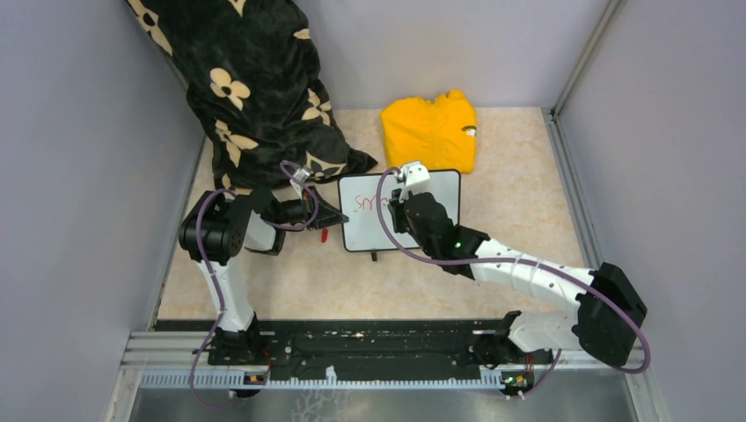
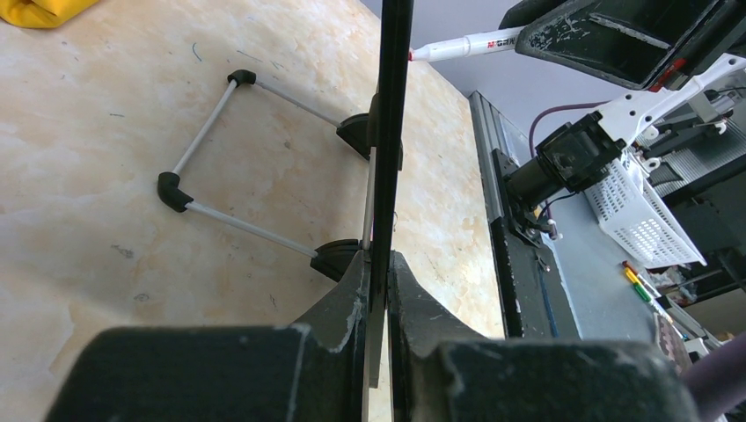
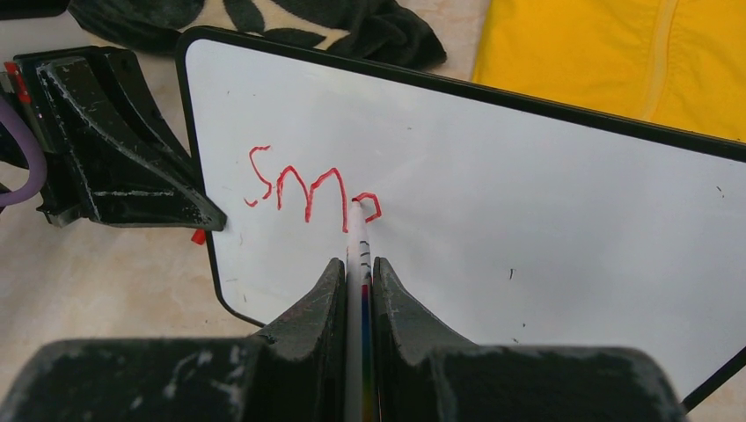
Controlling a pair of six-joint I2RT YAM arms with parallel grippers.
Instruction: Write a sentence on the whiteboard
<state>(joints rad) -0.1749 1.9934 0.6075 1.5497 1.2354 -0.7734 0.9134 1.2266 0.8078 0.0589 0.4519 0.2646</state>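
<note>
The whiteboard stands propped mid-table, its black rim seen edge-on in the left wrist view. My left gripper is shut on the board's left edge. Red letters of the sentence, roughly "Sm" and part of another letter, sit at the upper left of the white face. My right gripper is shut on a slim white marker. The marker's tip touches the board at the last red stroke.
A yellow garment lies just behind the board. A black blanket with beige flowers is heaped at the back left, beside my left arm. A small red cap lies on the table by the board's left edge. The board's wire stand juts out behind it.
</note>
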